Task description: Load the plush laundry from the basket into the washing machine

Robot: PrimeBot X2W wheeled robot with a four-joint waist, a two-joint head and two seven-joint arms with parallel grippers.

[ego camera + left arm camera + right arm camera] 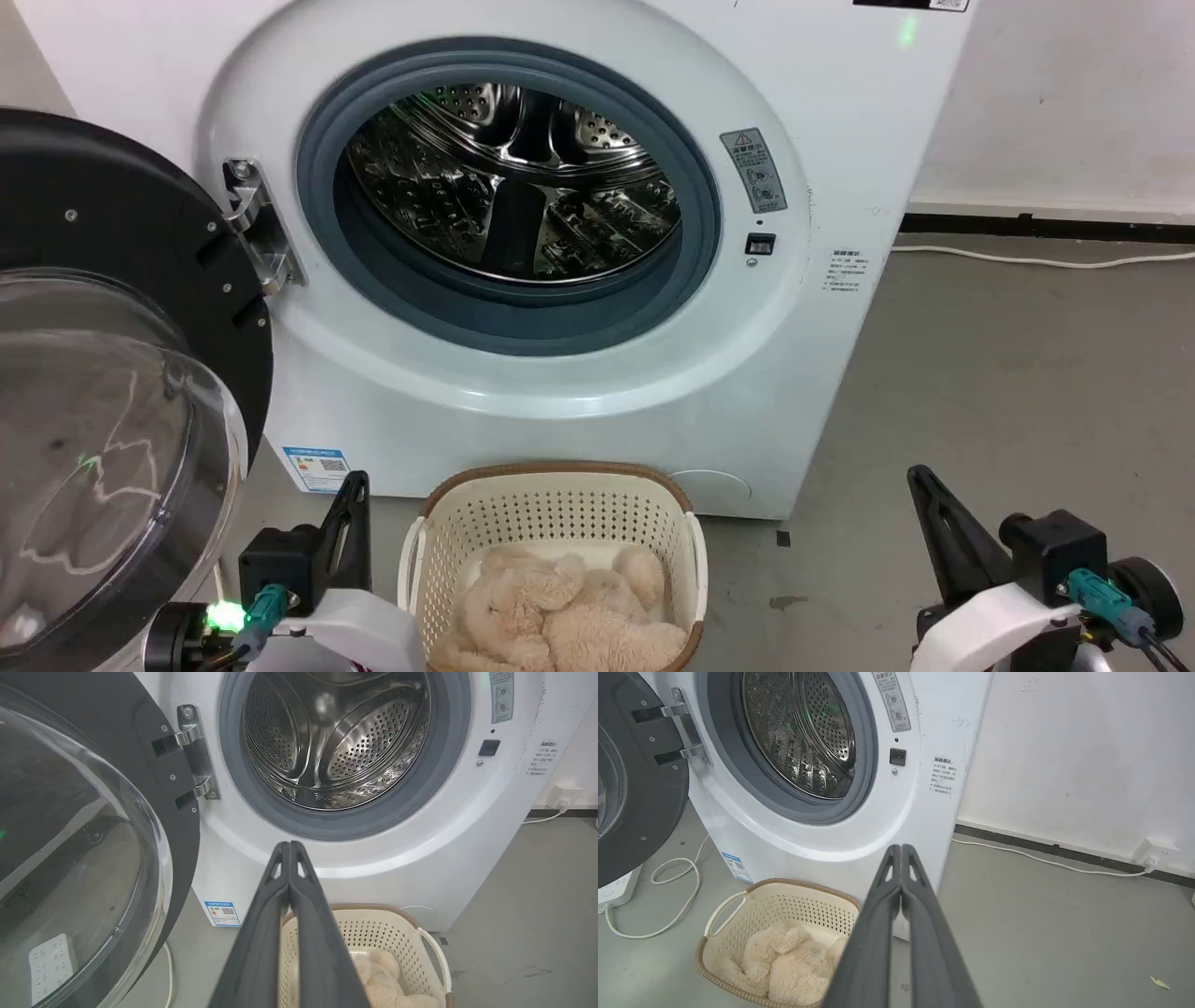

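Observation:
The cream-beige plush laundry [560, 616] lies curled inside the cream basket [551, 509], which stands on the floor right in front of the washing machine [840, 112]. The machine's drum [513, 177] is bare steel, and its black-rimmed clear door [103, 373] hangs swung out to the left. My left gripper [358, 485] is shut, raised just left of the basket with nothing in it. My right gripper [920, 478] is shut too, well to the right of the basket. The plush [794, 961] and basket [784, 905] also show in the right wrist view; the left gripper [290, 845] points at the washer's front.
A white cable [1046, 257] runs along the floor by the wall at the right. A looped cord [668, 891] and a white power strip [612, 889] lie under the open door. Grey floor [1008, 401] spreads to the right of the machine.

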